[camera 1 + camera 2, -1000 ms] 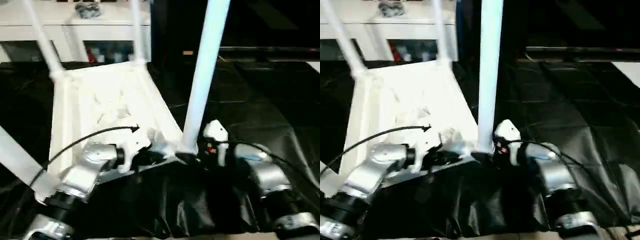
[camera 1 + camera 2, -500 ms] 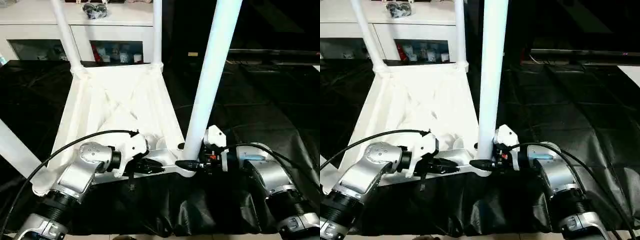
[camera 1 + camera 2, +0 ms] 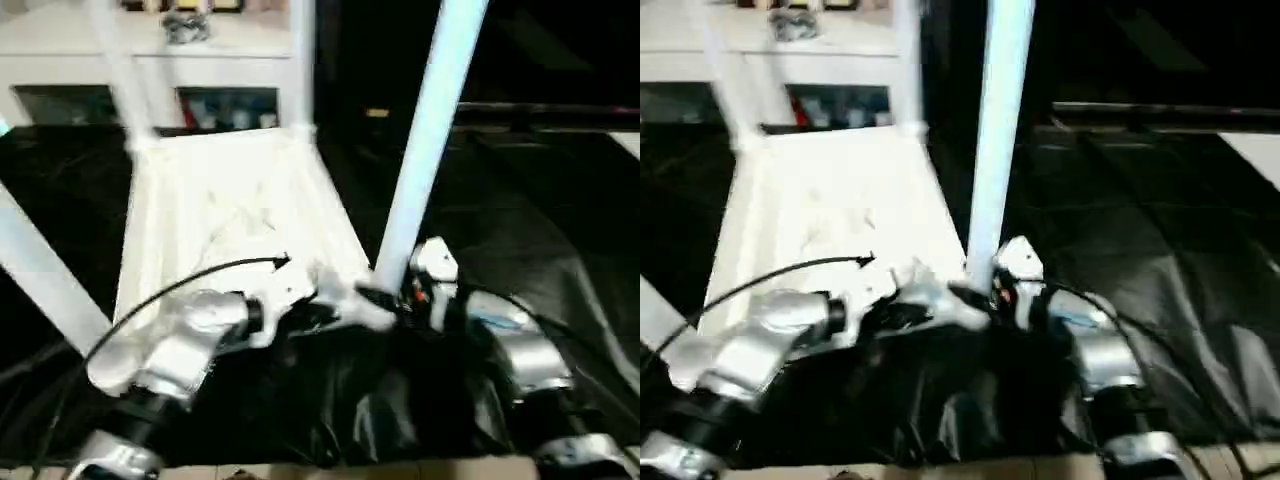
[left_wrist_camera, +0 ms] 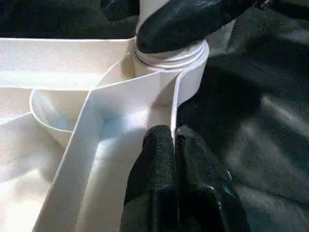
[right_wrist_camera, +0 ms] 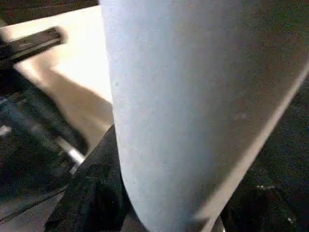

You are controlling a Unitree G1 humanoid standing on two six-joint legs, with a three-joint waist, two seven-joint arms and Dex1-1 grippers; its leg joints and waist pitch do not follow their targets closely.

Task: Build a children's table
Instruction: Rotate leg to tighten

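The white tabletop (image 3: pixel 230 210) lies upside down on a black cloth, ribs facing up. Tube legs rise from its corner sockets; the nearest leg (image 3: pixel 425 150) stands at the near right corner. My left gripper (image 4: pixel 175 137) is shut on the thin rim of the tabletop, just beside that corner socket (image 4: pixel 169 65). My right gripper (image 3: pixel 385 298) is closed around the base of the near right leg (image 5: pixel 193 96), and one of its black fingers (image 4: pixel 183 24) presses on the leg right above the socket.
Two more legs (image 3: pixel 302 70) stand at the far corners and one (image 3: pixel 40 280) leans out at the near left. A white cabinet (image 3: pixel 200 60) with glass doors stands behind. Crinkled black cloth (image 3: pixel 520 230) covers the surface to the right.
The right gripper's fingers have closed in on the base of the near right leg. The left gripper keeps its hold on the rim. The camera has shifted.
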